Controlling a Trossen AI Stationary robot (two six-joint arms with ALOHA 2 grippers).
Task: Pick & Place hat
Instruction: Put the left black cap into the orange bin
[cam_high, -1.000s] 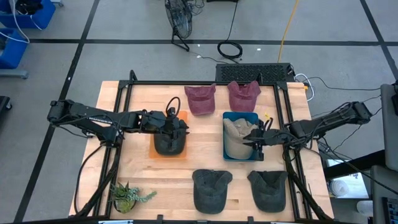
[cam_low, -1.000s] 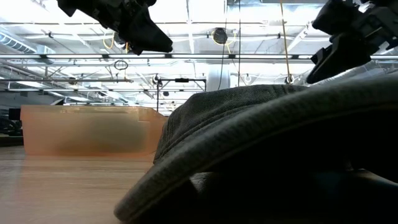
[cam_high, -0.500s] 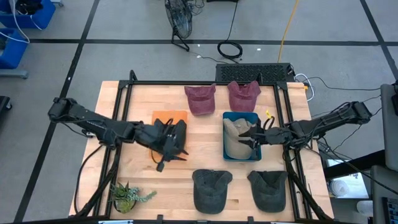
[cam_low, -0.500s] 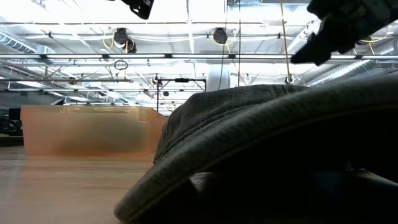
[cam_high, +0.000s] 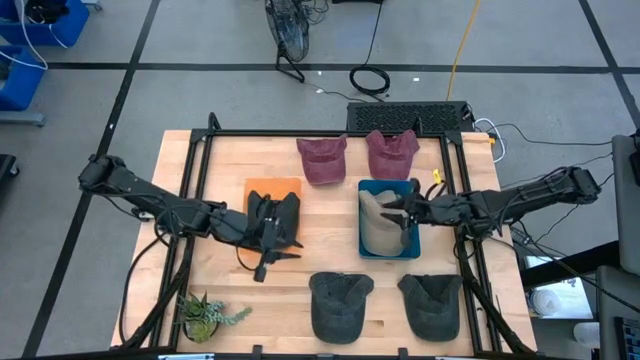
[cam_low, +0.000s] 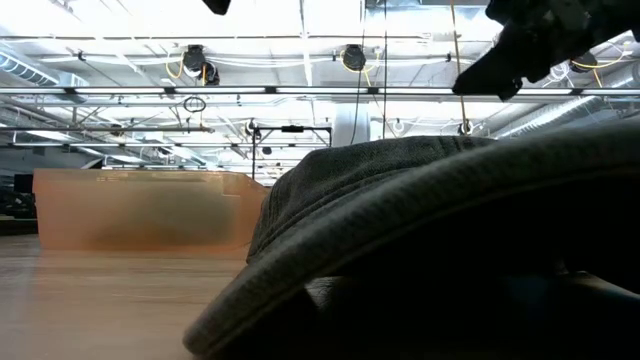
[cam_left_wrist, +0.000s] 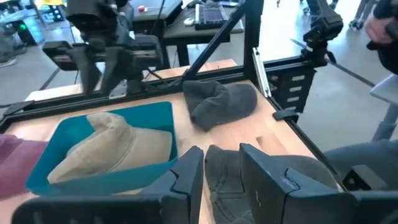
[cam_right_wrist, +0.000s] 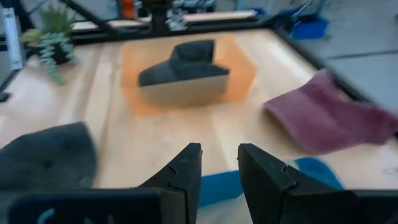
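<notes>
Since a second ago your left pincer (cam_high: 283, 222) left the orange bin (cam_high: 273, 188), slightly parted and empty; soft dark hats (cam_high: 340, 300) suit a crown pinch.

Robotics lab, framed wooden table (cam_high: 330, 275), ceiling trusses (cam_low: 300, 92), floor cables (cam_high: 370, 78)

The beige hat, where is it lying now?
In the high view, the beige hat lies inside the blue bin, right of the table's centre, below the two maroon hats, with the right gripper over it.
</notes>
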